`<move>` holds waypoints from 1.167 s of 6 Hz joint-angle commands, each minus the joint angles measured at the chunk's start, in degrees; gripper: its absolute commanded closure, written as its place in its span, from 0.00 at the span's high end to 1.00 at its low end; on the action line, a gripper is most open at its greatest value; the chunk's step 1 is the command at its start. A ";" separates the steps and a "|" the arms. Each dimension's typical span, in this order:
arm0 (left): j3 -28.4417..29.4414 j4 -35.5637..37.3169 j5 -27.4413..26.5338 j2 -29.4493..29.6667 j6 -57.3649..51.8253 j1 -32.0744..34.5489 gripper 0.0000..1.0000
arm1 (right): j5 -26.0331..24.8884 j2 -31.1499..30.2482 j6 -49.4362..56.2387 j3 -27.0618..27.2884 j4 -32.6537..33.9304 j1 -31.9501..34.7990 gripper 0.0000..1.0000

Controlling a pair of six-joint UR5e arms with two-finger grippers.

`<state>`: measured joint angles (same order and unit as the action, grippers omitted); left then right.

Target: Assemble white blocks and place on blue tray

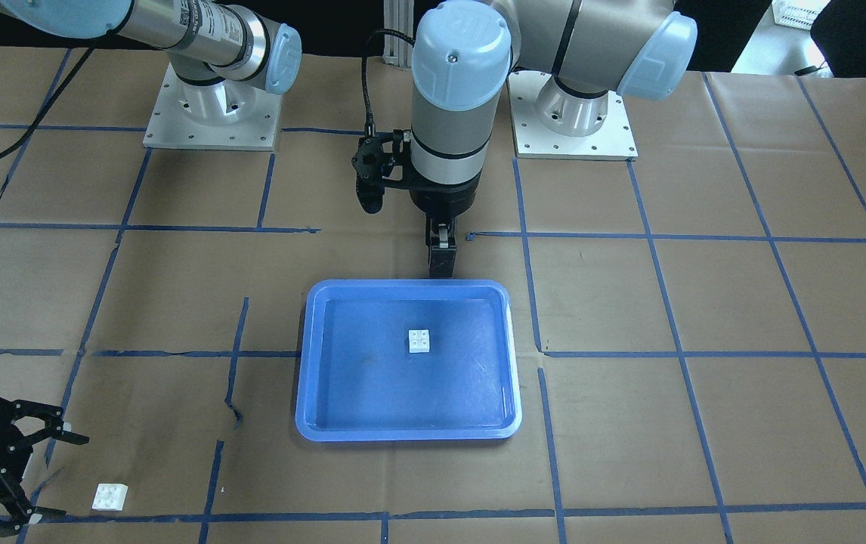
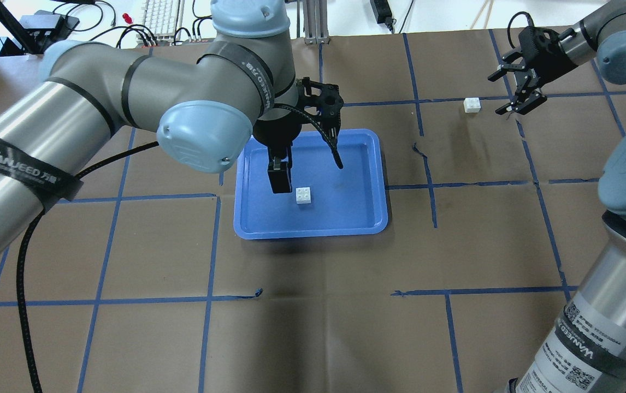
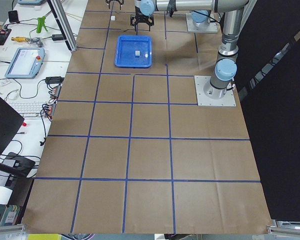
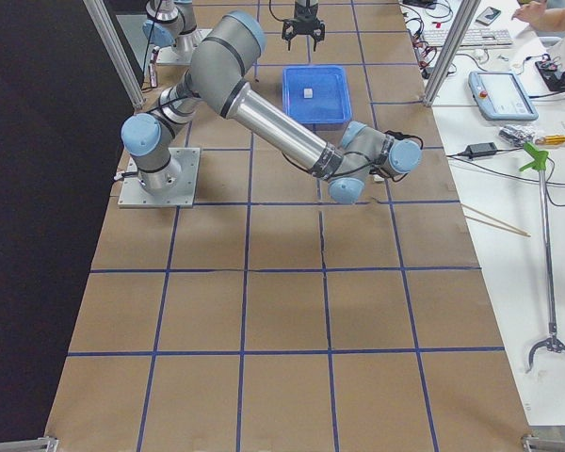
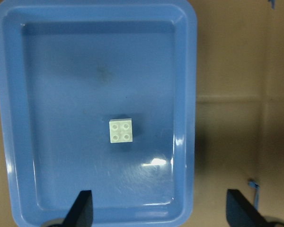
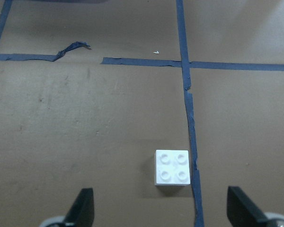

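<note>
One white block (image 1: pixel 419 341) lies studs up near the middle of the blue tray (image 1: pixel 403 432); it also shows in the overhead view (image 2: pixel 303 195) and the left wrist view (image 5: pixel 121 131). My left gripper (image 2: pixel 279 180) hangs open and empty above the tray (image 2: pixel 313 232), on the robot's side of that block. The second white block (image 2: pixel 472 105) lies on the brown paper far to the robot's right, outside the tray. My right gripper (image 2: pixel 516 90) is open and empty beside it; the right wrist view shows this block (image 6: pixel 172 168) just ahead of the spread fingertips (image 6: pixel 80 208).
The table is covered with brown paper marked by a grid of blue tape (image 1: pixel 524 355). Both arm bases (image 1: pixel 573 113) stand at the robot's edge. A torn tape end (image 2: pixel 417 147) lies between the tray and the second block.
</note>
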<state>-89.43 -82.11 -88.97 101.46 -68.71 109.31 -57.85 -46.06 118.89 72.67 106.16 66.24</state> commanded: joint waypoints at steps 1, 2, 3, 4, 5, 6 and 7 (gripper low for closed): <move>-0.03 -4.55 -0.41 -2.57 10.45 -0.32 0.99 | 0.72 2.28 1.34 -0.08 2.38 0.03 1.00; -1.17 -4.90 -1.02 -3.62 21.32 -1.37 0.99 | 2.03 2.46 1.34 -0.08 2.91 0.46 1.00; -1.62 -4.99 -1.03 -6.16 28.82 -3.21 0.99 | 2.04 3.16 1.43 -0.08 2.91 0.55 1.00; -1.62 -5.25 -1.03 -7.49 41.16 -5.75 0.99 | 2.04 3.43 1.43 -0.08 2.83 0.64 1.00; -1.71 -4.64 -0.76 -9.68 44.33 -10.13 0.99 | 2.04 3.61 1.26 -0.08 2.83 0.73 0.95; -1.71 -4.55 -0.67 -11.96 47.93 -14.61 0.99 | 2.04 3.52 1.26 -0.08 2.91 0.90 0.78; -1.71 -3.94 -0.67 -13.11 55.36 -15.61 0.99 | 1.96 3.52 1.26 -0.08 2.91 0.91 0.61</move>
<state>-91.13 -86.51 -89.69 89.80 -19.49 95.71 -55.84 -42.55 120.16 72.60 109.05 67.10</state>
